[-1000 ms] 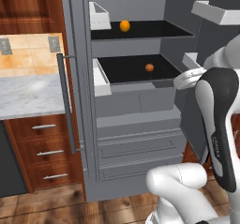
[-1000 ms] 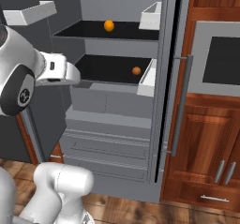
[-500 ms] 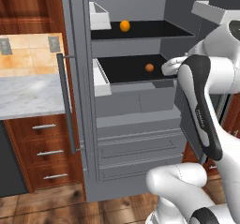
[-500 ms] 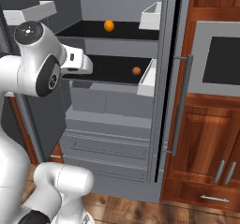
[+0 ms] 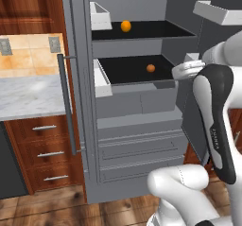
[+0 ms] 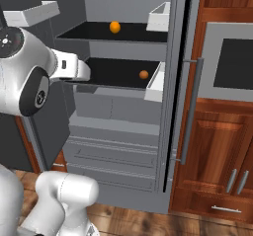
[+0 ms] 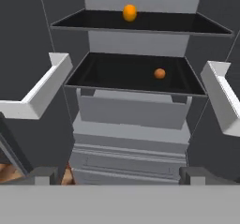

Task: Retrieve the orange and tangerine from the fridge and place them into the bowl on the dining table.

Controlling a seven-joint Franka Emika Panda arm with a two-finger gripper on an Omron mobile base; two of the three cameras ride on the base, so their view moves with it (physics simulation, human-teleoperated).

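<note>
The fridge stands open in front of me. A larger orange fruit, the orange, lies on the upper black shelf. A smaller, darker one, the tangerine, sits on the lower black shelf. My gripper is open and holds nothing; it faces the shelves from outside the fridge, well short of both fruits. My hand hovers at the lower shelf's front edge, near its middle. The bowl and dining table are out of view.
White door bins flank the shelves on both open doors. Grey drawers fill the fridge bottom. A marble counter with wooden drawers lies left of the fridge, a wall oven right of it.
My arm has folded and its elbow has swung, while the hand stays before the lower shelf. Both fruits lie where they were. The gripper stays open.
</note>
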